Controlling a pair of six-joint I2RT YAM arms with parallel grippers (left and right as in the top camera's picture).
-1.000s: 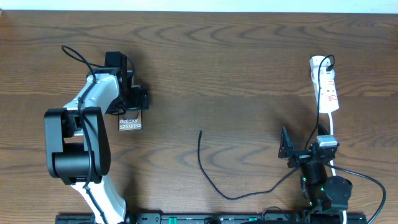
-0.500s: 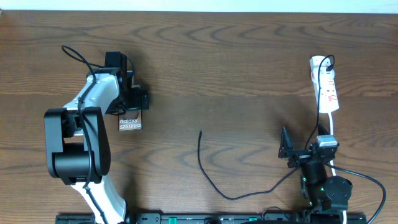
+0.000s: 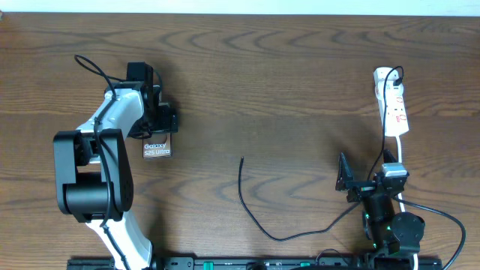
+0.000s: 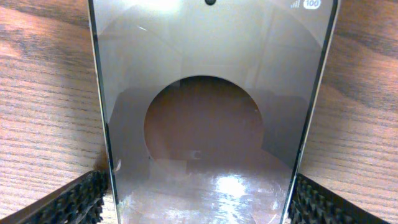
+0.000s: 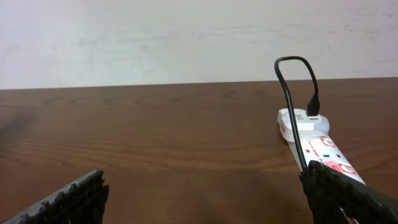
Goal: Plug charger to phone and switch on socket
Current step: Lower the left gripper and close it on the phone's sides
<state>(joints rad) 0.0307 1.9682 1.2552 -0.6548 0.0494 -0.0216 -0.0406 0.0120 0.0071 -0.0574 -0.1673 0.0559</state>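
Glass-faced phone (image 4: pixel 205 124) slim, stiff, likely slippery; left gripper (image 4: pixel 199 208) jaws closing on its long edges; charger (image 3: pixel 251 210) thin, limp, best taken near plug (image 3: pixel 241 160); right gripper (image 5: pixel 205 193) jaws apart, empty

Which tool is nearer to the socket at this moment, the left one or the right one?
Right. The right tool is open, just below the socket in the overhead view. The left tool is far off on the other side, at the phone.

Brown wood-grain surface (image 3: pixel 300 75). White socket (image 3: pixel 396 112) with red markings. Black charger (image 3: pixel 241 176). Dark brownish phone (image 3: pixel 157 144) with white lettering.
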